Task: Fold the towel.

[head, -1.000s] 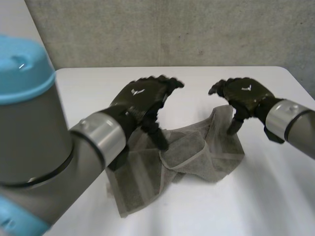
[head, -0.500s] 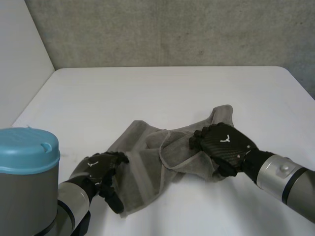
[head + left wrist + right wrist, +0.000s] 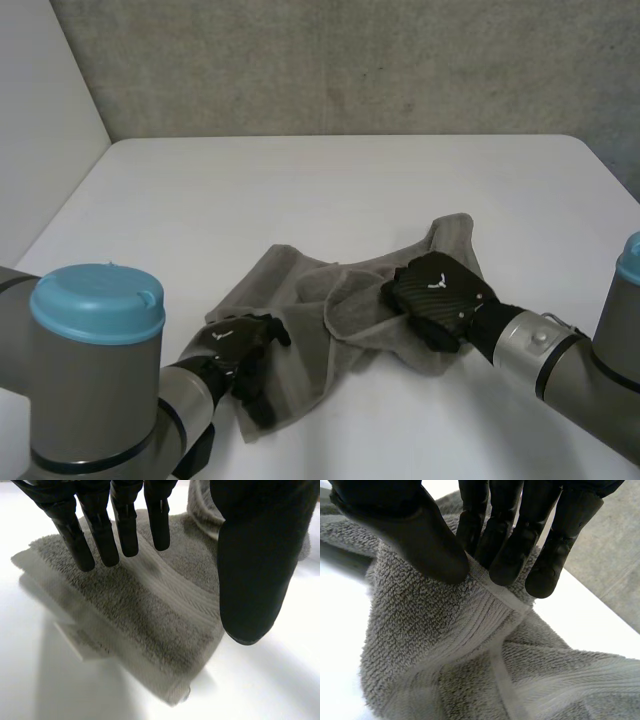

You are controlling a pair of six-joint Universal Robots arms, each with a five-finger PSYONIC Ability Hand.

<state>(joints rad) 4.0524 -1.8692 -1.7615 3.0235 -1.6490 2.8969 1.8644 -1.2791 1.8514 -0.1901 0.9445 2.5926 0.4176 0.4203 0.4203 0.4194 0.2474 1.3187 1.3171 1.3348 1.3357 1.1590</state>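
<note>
A grey towel (image 3: 312, 312) lies crumpled on the middle of the white table (image 3: 300, 190). My left hand (image 3: 238, 347) rests at the towel's near left corner. In the left wrist view its fingers (image 3: 126, 530) reach out straight onto the towel (image 3: 150, 615), and the thumb (image 3: 252, 565) stands apart over the towel's edge, so the hand is open. My right hand (image 3: 440, 293) sits on the towel's right part. In the right wrist view its thumb (image 3: 420, 530) and fingers (image 3: 505, 555) pinch a raised banded hem of the towel (image 3: 445, 655).
A grey wall (image 3: 350, 60) runs behind the table's far edge. My left arm's blue-capped joint (image 3: 95, 300) stands large at the near left, and my right forearm (image 3: 540, 350) comes in from the near right. Bare table surrounds the towel.
Both hands came down from above the towel. The left hand dropped to the near left corner. The right hand lowered onto the right part and shut on a hem.
</note>
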